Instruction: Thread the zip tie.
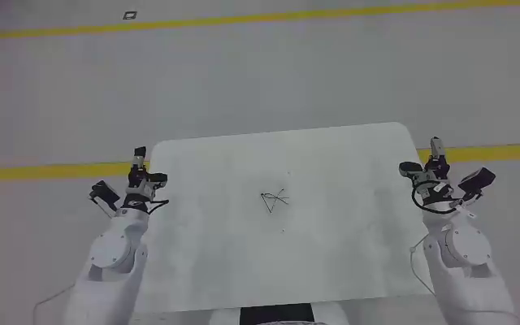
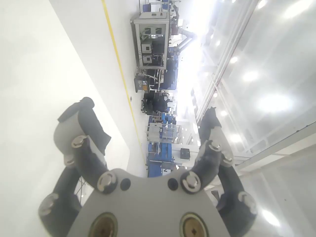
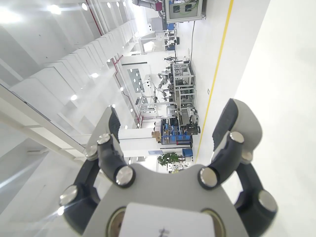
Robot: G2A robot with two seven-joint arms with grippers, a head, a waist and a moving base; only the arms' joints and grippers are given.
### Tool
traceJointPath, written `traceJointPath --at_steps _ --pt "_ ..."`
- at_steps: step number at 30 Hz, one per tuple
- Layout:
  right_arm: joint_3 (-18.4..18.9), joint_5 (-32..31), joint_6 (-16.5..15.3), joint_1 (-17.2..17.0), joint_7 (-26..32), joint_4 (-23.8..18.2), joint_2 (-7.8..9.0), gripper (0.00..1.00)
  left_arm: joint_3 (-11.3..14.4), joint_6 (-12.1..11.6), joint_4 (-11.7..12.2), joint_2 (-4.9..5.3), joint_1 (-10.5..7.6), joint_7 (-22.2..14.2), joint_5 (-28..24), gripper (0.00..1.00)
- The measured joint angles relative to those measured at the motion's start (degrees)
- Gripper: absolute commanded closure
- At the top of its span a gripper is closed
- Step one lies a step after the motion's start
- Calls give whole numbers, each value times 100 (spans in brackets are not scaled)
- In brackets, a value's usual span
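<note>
Thin dark zip ties [image 1: 274,199] lie crossed over each other near the middle of the white table [image 1: 341,244]. My left gripper [image 1: 139,154] is held up beside the table's left edge, far from them; in the left wrist view it [image 2: 148,109] stands open with nothing between its fingers and points out at the room. My right gripper [image 1: 436,146] is raised at the table's right edge, equally far off. In the right wrist view it [image 3: 172,114] is open and empty too.
Yellow floor lines [image 1: 244,18] [image 1: 49,171] run behind the table and level with both arms. Machine frames and racks [image 2: 151,43] stand far off in the hall.
</note>
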Motion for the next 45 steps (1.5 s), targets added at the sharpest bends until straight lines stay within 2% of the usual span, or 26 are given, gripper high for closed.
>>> traceJointPath --at_steps 2,3,7,23,25,27,31,35,37,41,45 --pt "0 0 0 0 0 0 0 0 209 120 -185 17 -19 -252 409 0" --pt "0 0 0 0 0 0 0 0 351 160 -276 24 -6 -389 810 0" --pt "0 0 0 0 0 0 0 0 668 211 -396 22 111 -590 1576 0" --pt "0 0 0 0 0 0 0 0 678 210 -396 23 114 -572 1596 0" --pt "0 0 0 0 0 0 0 0 780 88 -443 32 44 -693 1793 0" --pt "0 0 0 0 0 0 0 0 916 79 -470 36 -65 -850 2174 0" --pt "0 0 0 0 0 0 0 0 1189 259 -662 48 -218 -1137 2804 0" --pt "0 0 0 0 0 0 0 0 1504 735 -772 76 -351 -1476 3770 0" --pt "0 0 0 0 0 0 0 0 1545 816 -765 80 -367 -1504 4209 0" --pt "0 0 0 0 0 0 0 0 1537 780 -763 79 -363 -1495 3926 0" --pt "0 0 0 0 0 0 0 0 1537 782 -763 79 -363 -1495 3921 0"
